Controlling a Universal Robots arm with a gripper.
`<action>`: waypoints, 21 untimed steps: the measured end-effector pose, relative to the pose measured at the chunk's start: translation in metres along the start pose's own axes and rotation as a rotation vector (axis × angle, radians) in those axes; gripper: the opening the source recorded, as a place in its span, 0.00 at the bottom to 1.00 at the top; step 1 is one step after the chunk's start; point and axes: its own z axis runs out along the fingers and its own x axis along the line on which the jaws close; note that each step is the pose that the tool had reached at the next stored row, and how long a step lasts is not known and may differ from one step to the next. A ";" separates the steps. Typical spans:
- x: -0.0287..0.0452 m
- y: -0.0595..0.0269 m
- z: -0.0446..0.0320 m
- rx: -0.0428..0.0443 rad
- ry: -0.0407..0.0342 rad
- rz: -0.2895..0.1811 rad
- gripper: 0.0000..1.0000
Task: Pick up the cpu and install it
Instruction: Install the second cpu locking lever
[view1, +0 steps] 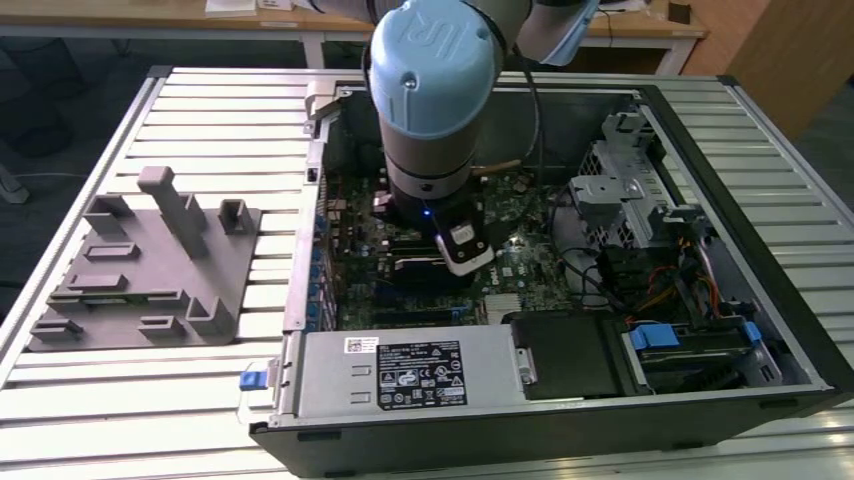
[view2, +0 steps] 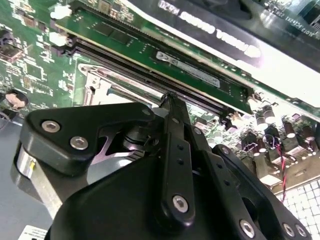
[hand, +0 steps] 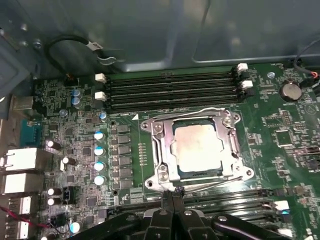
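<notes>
I see cpu (hand: 197, 148) pale silver-white top, dark rim, in shiny metal socket frame (hand: 160, 150). Motherboard (hand: 280, 135) green; memory slots (hand: 170, 87) black with white clips. Gripper (view2: 172, 107) black. Arm (view1: 434, 70) light blue and grey. Fixture block (view1: 147, 270) grey.

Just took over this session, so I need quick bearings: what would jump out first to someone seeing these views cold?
The big blue-capped arm reaching down into the open computer case dominates the exterior view. In the first wrist view, the cpu catches the eye, lying in its metal socket frame on the green motherboard, with the gripper right at the frame's edge. A grey plastic block sits outside, at the exterior view's left.
</notes>
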 end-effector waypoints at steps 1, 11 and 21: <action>0.0015 -0.0003 0.0006 -0.0009 0.0001 0.000 0.11; 0.0082 0.0033 0.0079 -0.0236 0.0025 0.002 0.11; 0.0098 0.0068 0.0149 -0.0320 0.0033 0.002 0.11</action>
